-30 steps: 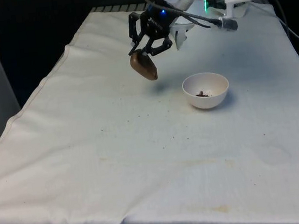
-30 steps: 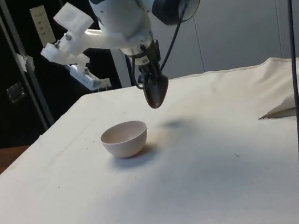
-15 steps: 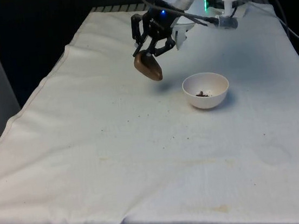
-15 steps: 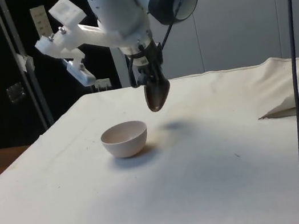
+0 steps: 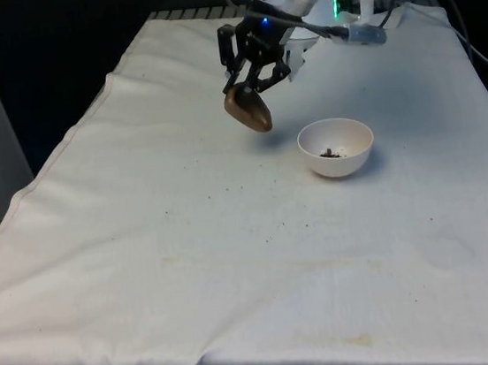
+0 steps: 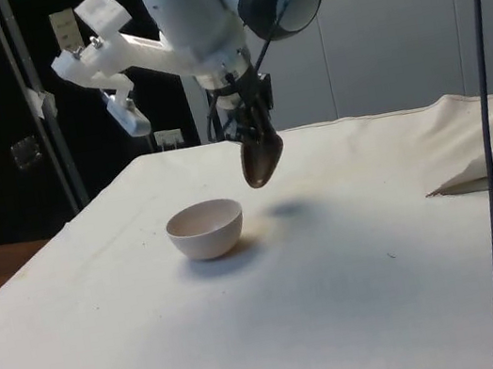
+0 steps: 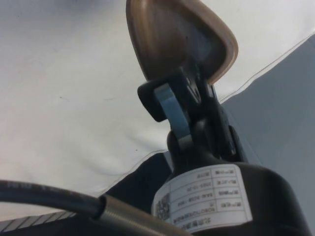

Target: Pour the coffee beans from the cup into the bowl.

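- The pincer [image 5: 247, 87] stays clenched on the brown cup's [image 5: 248, 111] rim and has carried it nearer the white bowl [image 5: 336, 147], to the bowl's left in the front view.
- The cup hangs tilted above the worktop [image 5: 233, 237], lower than before.
- Beans [image 5: 330, 151] lie in the bowl.

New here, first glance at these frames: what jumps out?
The gripper holds a brown cup tilted in the air above the white cloth. A white bowl sits on the cloth to the front view's right of the cup, with a few coffee beans at its bottom.
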